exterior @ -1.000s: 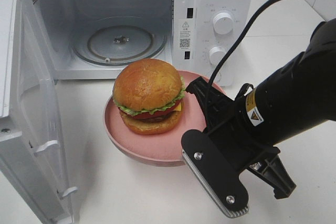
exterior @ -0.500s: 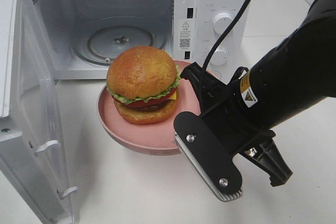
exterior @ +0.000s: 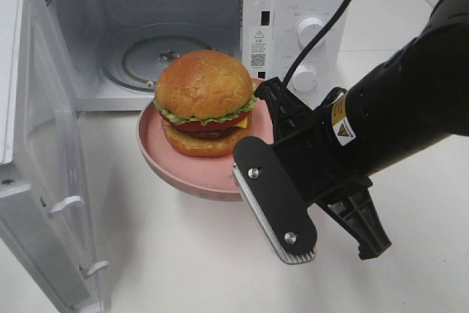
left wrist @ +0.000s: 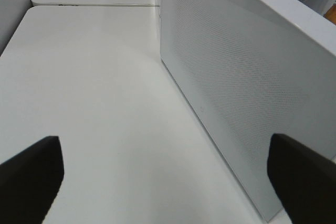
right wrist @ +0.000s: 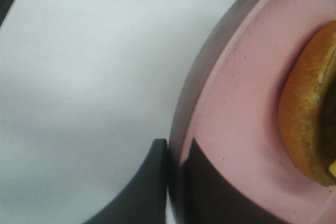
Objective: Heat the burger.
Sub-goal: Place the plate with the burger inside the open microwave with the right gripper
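- The right arm (exterior: 410, 100) is a thick, rounded casing in matt black.
- A thin black cable (exterior: 322, 31) runs off it.
- Near the wrist there's a small yellow-and-white warning label (exterior: 339, 124) with a black triangle.
- A flat black finger plate (exterior: 272, 196) has two silver screws (exterior: 254, 172) and a ribbed pale grey strip (exterior: 258, 214) along its edge.
- A black angular bracket (exterior: 364, 229) sits beneath.
- The left gripper (left wrist: 167, 182) shows only two dark, blunt fingertips (left wrist: 29, 182).
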`<state>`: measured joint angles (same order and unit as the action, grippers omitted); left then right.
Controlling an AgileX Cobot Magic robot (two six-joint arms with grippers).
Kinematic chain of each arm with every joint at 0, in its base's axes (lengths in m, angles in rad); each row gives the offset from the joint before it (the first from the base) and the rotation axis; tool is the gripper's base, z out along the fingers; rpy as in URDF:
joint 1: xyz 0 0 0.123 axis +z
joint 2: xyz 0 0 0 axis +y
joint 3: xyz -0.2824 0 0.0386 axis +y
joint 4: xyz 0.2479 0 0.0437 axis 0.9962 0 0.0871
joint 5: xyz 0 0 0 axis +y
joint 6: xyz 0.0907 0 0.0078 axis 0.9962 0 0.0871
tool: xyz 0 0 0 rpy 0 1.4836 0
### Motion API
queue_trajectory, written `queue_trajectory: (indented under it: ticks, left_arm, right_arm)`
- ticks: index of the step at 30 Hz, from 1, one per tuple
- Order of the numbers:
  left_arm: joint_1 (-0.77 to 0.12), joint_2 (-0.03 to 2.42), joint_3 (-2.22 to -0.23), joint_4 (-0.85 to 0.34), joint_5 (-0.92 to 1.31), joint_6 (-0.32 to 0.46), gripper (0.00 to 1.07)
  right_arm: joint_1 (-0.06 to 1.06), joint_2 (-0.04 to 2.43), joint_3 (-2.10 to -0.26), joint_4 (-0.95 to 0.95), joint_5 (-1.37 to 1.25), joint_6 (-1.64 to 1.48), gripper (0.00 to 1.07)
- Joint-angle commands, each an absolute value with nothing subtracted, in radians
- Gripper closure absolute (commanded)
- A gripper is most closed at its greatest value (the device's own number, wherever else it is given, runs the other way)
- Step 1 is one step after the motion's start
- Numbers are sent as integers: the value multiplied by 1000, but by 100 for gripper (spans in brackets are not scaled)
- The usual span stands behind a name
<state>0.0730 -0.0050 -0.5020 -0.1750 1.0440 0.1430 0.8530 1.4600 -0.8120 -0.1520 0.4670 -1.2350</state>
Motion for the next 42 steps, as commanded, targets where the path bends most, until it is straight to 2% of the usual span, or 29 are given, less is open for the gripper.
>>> queue_trajectory:
  ticks: [1, 17, 42]
  left_arm:
    - [67, -29, -499, -182, 1038, 138, 9]
    - [67, -29, -499, -182, 1038, 138, 9]
    - [67, -29, -499, -182, 1038, 138, 9]
  right_arm:
    - [847, 1460, -830, -159, 389, -1226, 107]
    - [847, 1634, -982, -212, 377, -1079, 107]
    - [789, 1822, -1186, -219, 377, -1076, 107]
